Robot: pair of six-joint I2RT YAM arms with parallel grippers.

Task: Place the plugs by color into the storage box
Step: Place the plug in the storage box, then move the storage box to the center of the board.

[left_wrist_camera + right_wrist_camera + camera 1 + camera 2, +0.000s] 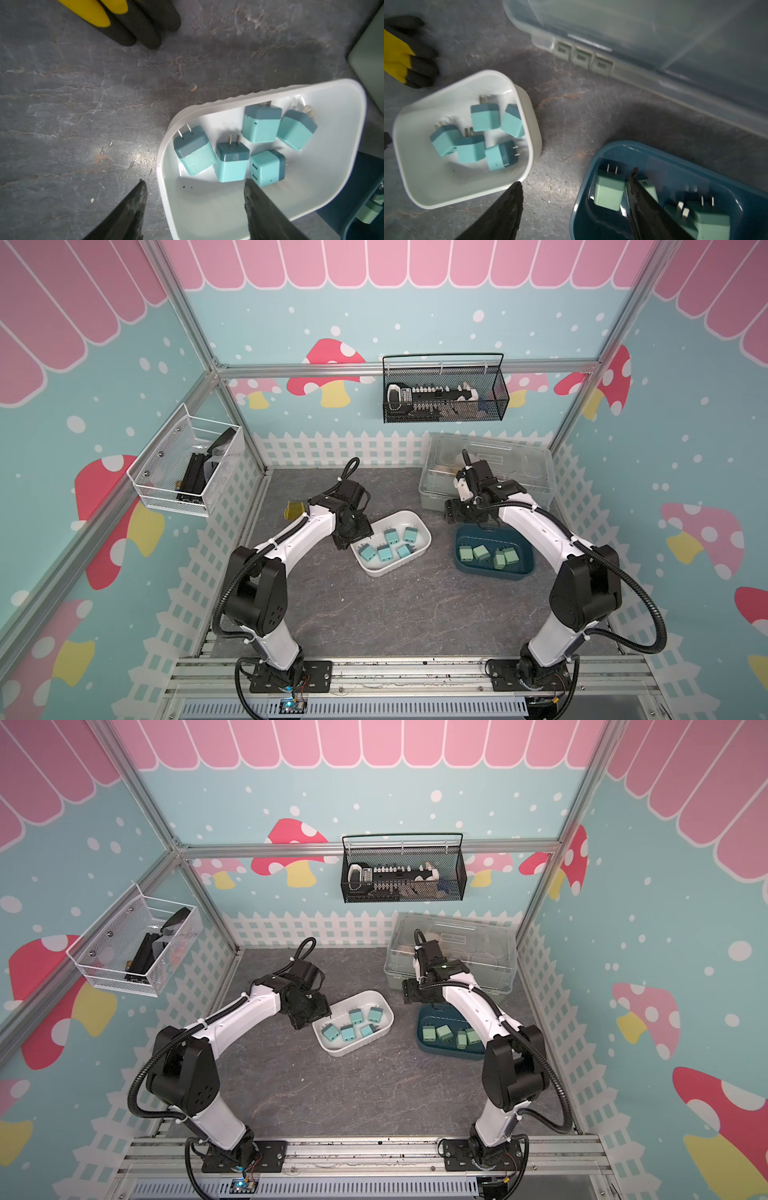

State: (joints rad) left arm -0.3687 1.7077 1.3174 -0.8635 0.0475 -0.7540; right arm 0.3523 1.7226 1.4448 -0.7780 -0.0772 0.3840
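Light blue plugs (384, 553): five, clustered inside the white tray (386, 571) on the grey surface (374, 614).
Pale green plugs (481, 552): four, in the dark blue tray (521, 568), right of the white tray.
Left tool (195, 185): spread and empty, straddling the white tray's left rim.
Right tool (576, 178): spread, empty, right of the white tray, one finger over the dark blue tray.
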